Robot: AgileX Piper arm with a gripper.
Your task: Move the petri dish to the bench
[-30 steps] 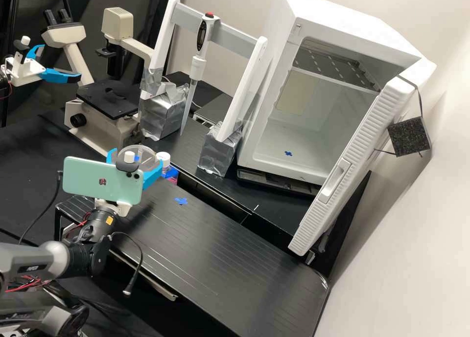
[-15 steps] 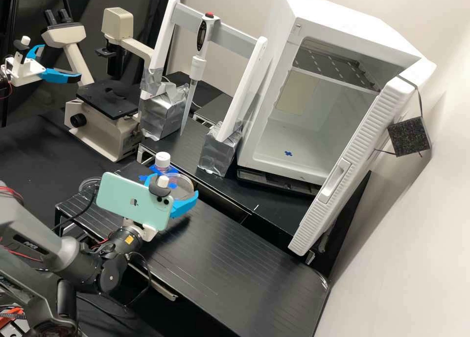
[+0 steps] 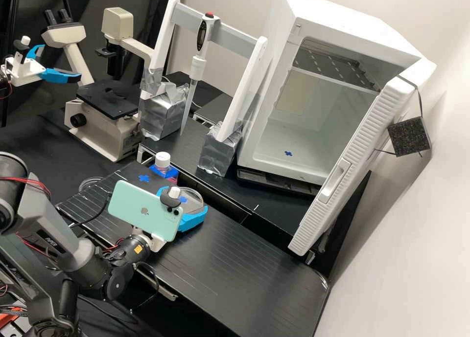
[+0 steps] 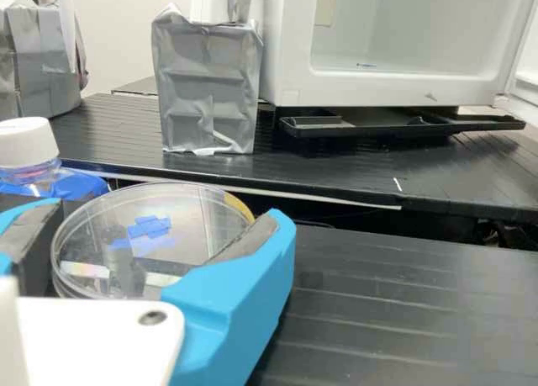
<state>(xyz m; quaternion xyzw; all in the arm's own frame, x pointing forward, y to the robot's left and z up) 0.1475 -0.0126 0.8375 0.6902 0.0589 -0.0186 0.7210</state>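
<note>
Around the clear round petri dish [image 3: 196,201], the blue-fingered gripper [image 3: 183,201] is shut at the front black bench [image 3: 230,258], by its far edge. A blue cross mark on the bench shows through the dish. In the wrist view the petri dish [image 4: 197,243] lies level between the two fingers of the gripper [image 4: 166,213], its rim against their dark pads. Whether its underside touches the bench or hangs just above, I cannot tell. A phone on the wrist hides part of the near finger in the high view.
A white-capped bottle [image 3: 162,162] in a blue holder stands close behind the dish, near another blue cross [image 3: 143,178]. Farther back are the foil-wrapped feet [image 3: 219,153] of a pipette stand, a microscope [image 3: 105,126] and an open white incubator [image 3: 279,163].
In the high view the gripper has travelled right and down toward the bench, carrying the petri dish from beside the bottle to the blue cross. The bottle and bench have stayed put.
</note>
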